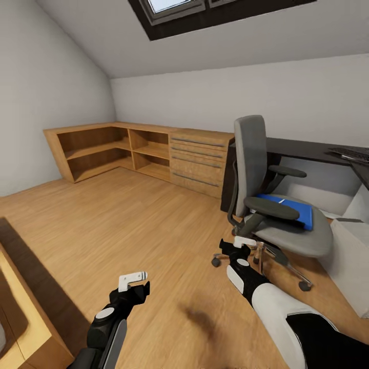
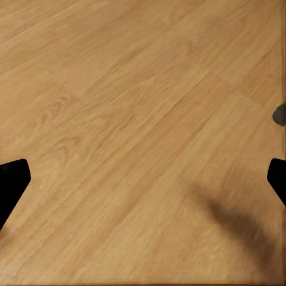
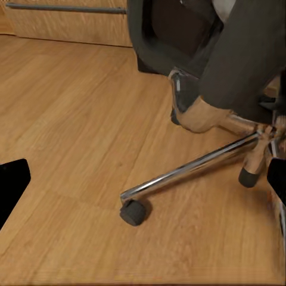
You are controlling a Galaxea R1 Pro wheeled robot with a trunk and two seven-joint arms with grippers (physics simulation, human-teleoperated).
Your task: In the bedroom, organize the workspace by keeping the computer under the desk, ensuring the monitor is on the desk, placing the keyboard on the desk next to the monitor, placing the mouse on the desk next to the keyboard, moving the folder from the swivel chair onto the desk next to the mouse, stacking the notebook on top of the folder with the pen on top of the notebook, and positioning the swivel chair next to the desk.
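Swivel chair (image 1: 277, 205): grey upholstery, black armrests, chrome star base, black casters. Flat item on seat (image 1: 289, 209) seen as bright blue. Bench (image 1: 302, 149): black top. Keyboard (image 1: 351, 154): dark, black keys. Floor (image 1: 133, 225): honey-toned wood-grain planks. Shelving and drawer chest (image 1: 197, 161): light wood, grey bar handles. Walls rendered pale grey. Left tool (image 1: 134, 279): black, white finger.

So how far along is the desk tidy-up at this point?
Early. The keyboard already lies on the desk. Nothing is in hand: both the left gripper and right gripper are open and empty. The blue folder is on the swivel chair, so that move remains.
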